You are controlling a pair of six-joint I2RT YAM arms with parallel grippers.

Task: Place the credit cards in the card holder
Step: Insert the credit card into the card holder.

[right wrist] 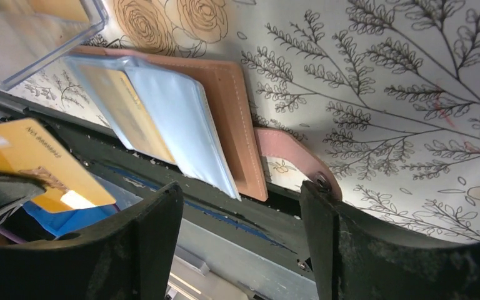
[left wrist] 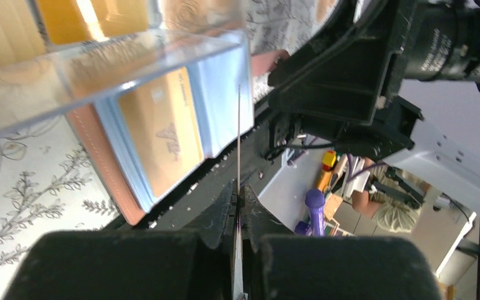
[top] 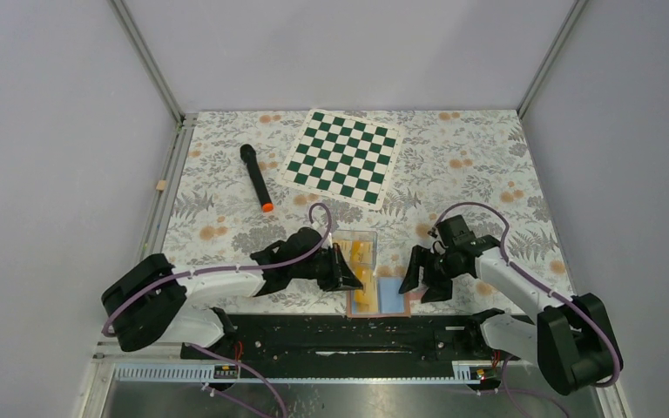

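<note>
Left jaws pinch a card (left wrist: 238,137) edge-on; right wrist shows it yellow.

The overhead camera sits high behind the two arm bases and looks down and forward over the whole desk (top: 453,174) from well off. The left wrist camera rides just behind the left end effector (left wrist: 238,199), sighting along its closed fingers toward the desk's near edge, very close in. The right wrist camera hangs low behind the right end effector (right wrist: 237,206), facing that same edge. It sees face-on the credit card (right wrist: 37,162) that the left view shows only edge-on. All three views take in the card holder (right wrist: 240,119). Both wrist views catch a corner of the clear box (right wrist: 37,37).
</note>
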